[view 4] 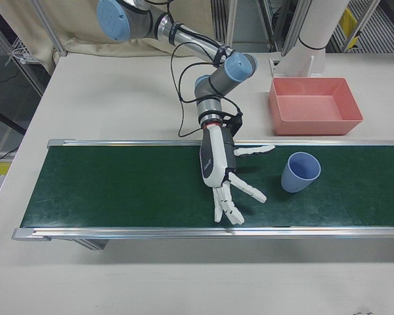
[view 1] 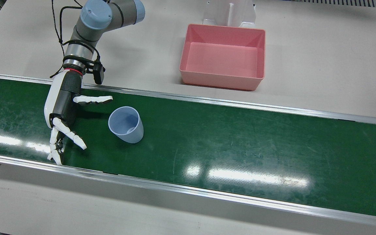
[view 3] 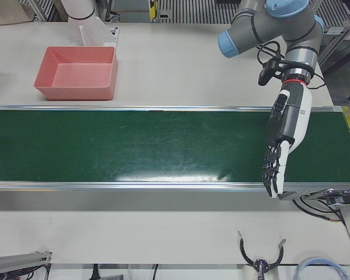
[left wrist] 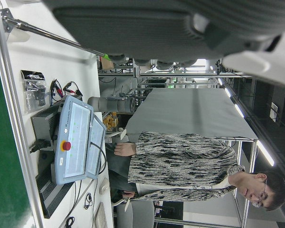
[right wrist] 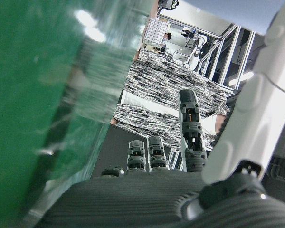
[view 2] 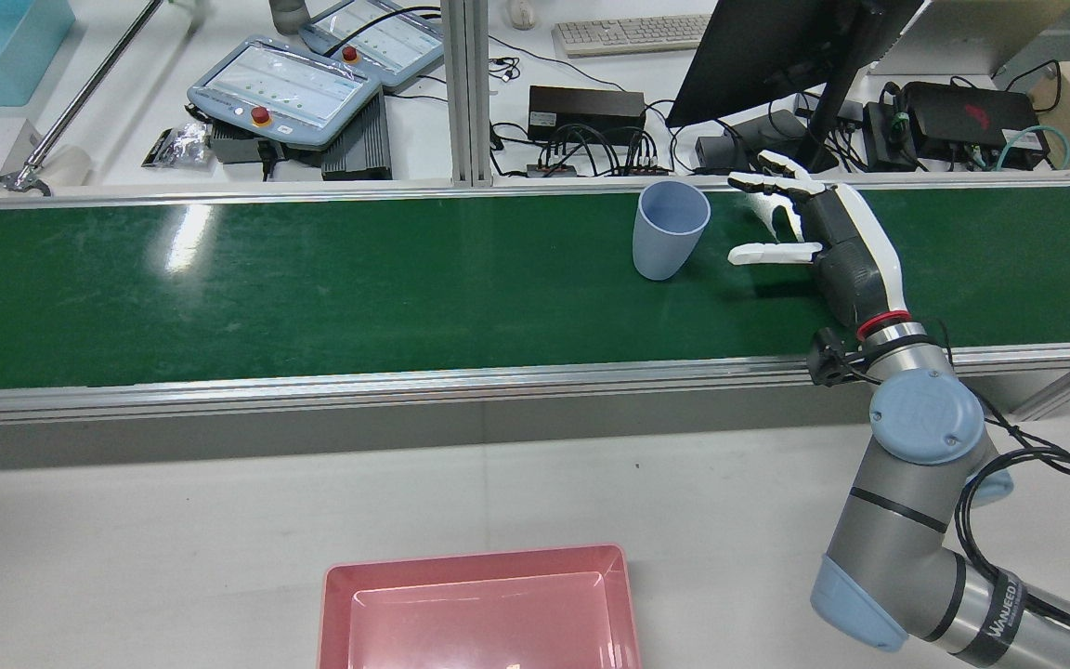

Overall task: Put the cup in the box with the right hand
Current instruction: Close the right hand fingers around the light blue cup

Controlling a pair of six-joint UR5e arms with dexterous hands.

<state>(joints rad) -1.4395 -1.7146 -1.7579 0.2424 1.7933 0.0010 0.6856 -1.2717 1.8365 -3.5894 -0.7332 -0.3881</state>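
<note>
Fingers [view 1: 93,100] are spreading wide on my right hand [view 1: 62,107] in the front view, holding nothing, while the blue cup [view 1: 126,124] is standing upright on the green belt [view 1: 240,143] just beside it, not touching. Rear view: I'm seeing the pink box [view 2: 479,609] sitting empty on the table (well apart from the cup). Left-front view: my left hand [view 3: 283,137] is hanging over the belt's end, fingers extended, empty.
</note>
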